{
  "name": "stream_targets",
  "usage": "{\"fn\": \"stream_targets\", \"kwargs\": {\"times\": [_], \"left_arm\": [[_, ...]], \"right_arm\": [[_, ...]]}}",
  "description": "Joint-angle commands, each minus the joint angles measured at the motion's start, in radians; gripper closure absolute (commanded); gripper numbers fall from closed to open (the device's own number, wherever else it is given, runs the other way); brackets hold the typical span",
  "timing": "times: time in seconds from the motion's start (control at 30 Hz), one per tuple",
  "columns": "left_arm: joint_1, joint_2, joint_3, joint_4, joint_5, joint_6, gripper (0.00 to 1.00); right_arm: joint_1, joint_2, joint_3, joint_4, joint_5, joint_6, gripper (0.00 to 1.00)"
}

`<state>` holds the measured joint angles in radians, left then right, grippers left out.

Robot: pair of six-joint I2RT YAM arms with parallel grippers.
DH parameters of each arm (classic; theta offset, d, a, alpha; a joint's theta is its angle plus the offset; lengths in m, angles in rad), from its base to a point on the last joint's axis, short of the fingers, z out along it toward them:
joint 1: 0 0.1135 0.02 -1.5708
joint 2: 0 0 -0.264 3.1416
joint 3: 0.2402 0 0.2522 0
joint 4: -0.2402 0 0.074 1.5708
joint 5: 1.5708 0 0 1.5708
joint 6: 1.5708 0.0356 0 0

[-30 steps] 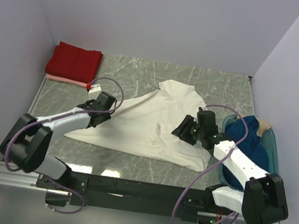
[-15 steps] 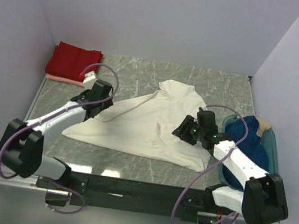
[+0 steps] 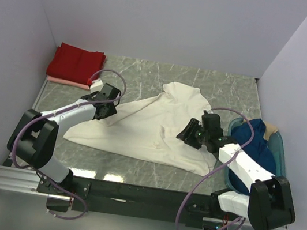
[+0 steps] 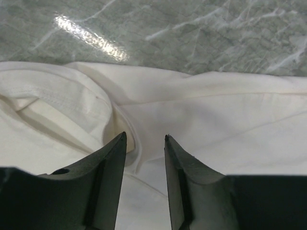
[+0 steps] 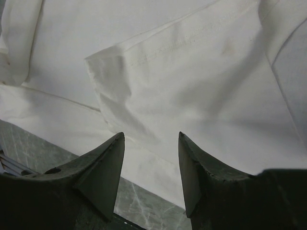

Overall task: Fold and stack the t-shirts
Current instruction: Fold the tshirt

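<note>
At the far-left corner you have the red shirt (image 3: 75, 63) folded atop the pale pink shirt (image 3: 59, 80), so two look done. In the middle the cream-white shirt (image 3: 151, 129) lies spread, unfolded; the dark blue shirt (image 3: 254, 145) sits in the teal basket (image 3: 280, 155). Your left gripper (image 4: 144, 139) and right gripper (image 5: 149, 136) hover over the cream cloth, jaws parted, gripping nothing.

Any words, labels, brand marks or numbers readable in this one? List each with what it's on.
None can be read. The cream-white t-shirt shows only plain cloth and seams in the wrist views; the red t-shirt, the dark blue t-shirt, the teal basket, the left arm and the right arm show no lettering from the top view.
</note>
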<state>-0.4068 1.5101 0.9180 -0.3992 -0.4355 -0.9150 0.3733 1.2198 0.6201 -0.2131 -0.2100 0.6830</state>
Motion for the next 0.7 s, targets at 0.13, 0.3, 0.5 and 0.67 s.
{"fn": "stream_targets", "kwargs": {"times": [0.13,0.3,0.5,0.67], "left_arm": [[0.003,-0.036,-0.041,0.077,0.132,0.076,0.69],[0.003,-0.083,-0.099,0.086,0.172,0.090,0.84],[-0.004,-0.183,-0.192,0.115,0.248,0.116,0.92],[-0.007,-0.232,-0.264,0.120,0.285,0.120,0.96]], "right_arm": [[0.006,0.009,-0.013,0.046,0.000,-0.007,0.44],[0.004,0.012,-0.019,0.052,-0.003,-0.002,0.45],[0.006,0.018,-0.025,0.057,0.000,0.000,0.45],[0.006,0.026,-0.025,0.063,-0.003,0.003,0.45]]}}
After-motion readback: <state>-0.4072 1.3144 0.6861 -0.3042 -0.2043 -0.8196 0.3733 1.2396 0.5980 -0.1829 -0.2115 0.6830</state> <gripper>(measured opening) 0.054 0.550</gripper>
